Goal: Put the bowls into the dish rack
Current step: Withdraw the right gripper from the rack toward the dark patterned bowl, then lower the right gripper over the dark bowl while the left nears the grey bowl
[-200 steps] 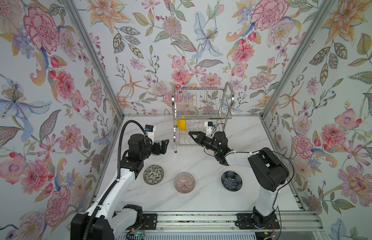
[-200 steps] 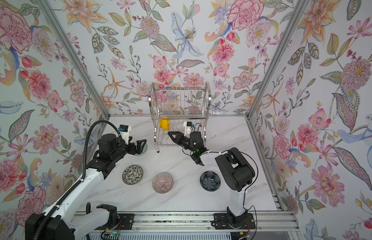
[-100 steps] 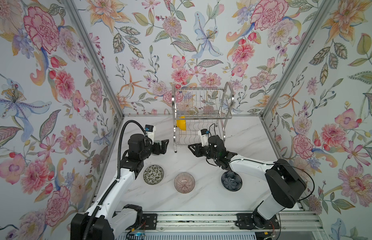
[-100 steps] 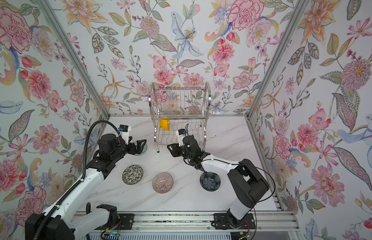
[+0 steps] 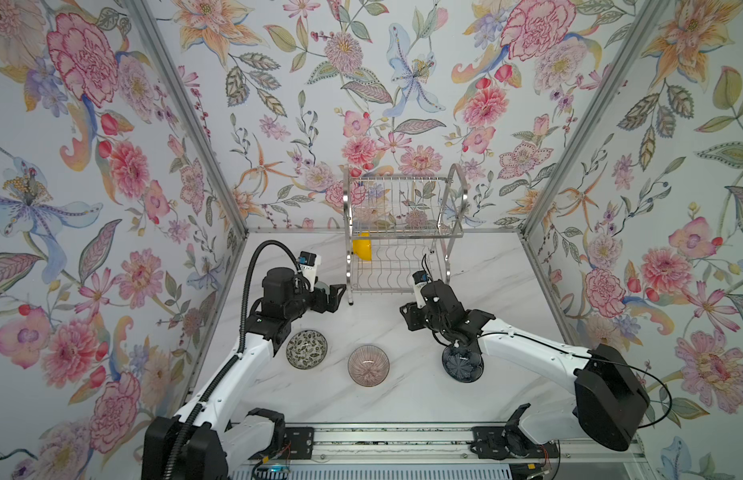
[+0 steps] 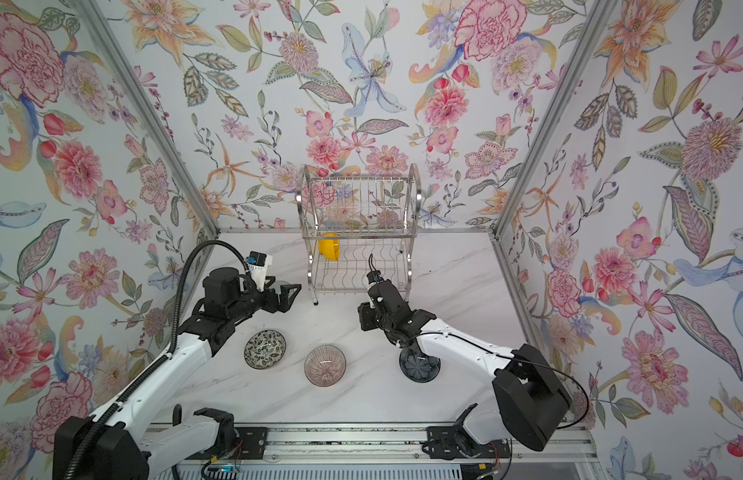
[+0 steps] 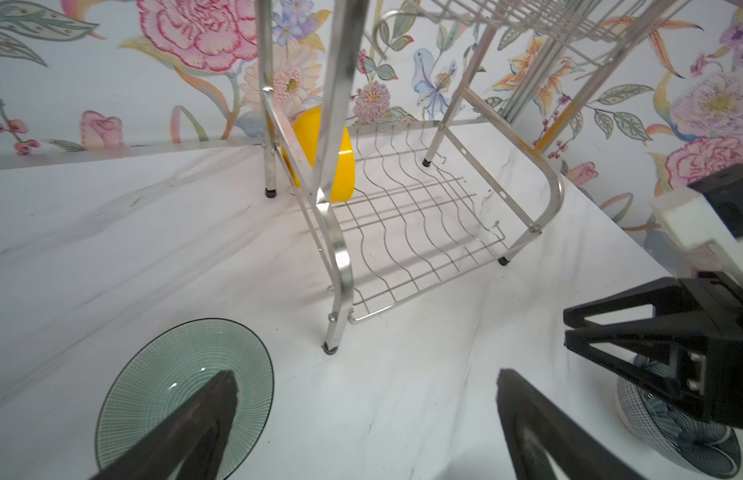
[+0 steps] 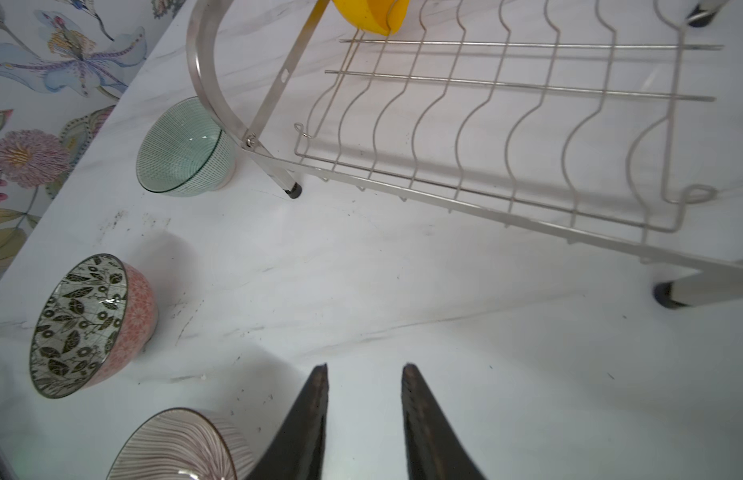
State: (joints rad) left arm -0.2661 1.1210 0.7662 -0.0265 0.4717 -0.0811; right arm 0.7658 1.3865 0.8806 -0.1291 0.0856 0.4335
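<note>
The dish rack (image 5: 452, 232) (image 6: 407, 232) stands at the back of the table. One yellow bowl (image 5: 361, 248) (image 6: 329, 246) (image 7: 340, 166) (image 8: 374, 14) leans on edge at the left end of its lower tier. On the table lie the leaf-speckled bowl (image 5: 306, 349) (image 8: 83, 324), the pink ribbed bowl (image 5: 368, 365) (image 8: 178, 444) and the navy bowl (image 5: 462, 368) (image 7: 673, 432). The pale green bowl (image 7: 182, 374) (image 8: 182, 149) sits by the rack's front left leg, under my open left gripper (image 5: 334, 293) (image 7: 365, 374). My right gripper (image 5: 405, 318) (image 8: 365, 365) hovers in front of the rack, jaws slightly apart and empty.
Floral walls close in the marble table (image 5: 403, 399) on three sides. The right forearm (image 5: 527, 349) passes over the navy bowl's far rim. A metal rail (image 5: 382, 436) runs along the front edge.
My right gripper has drawn back from the rack's lower tier toward the front of the table, empty. The left arm has moved slightly to the right.
</note>
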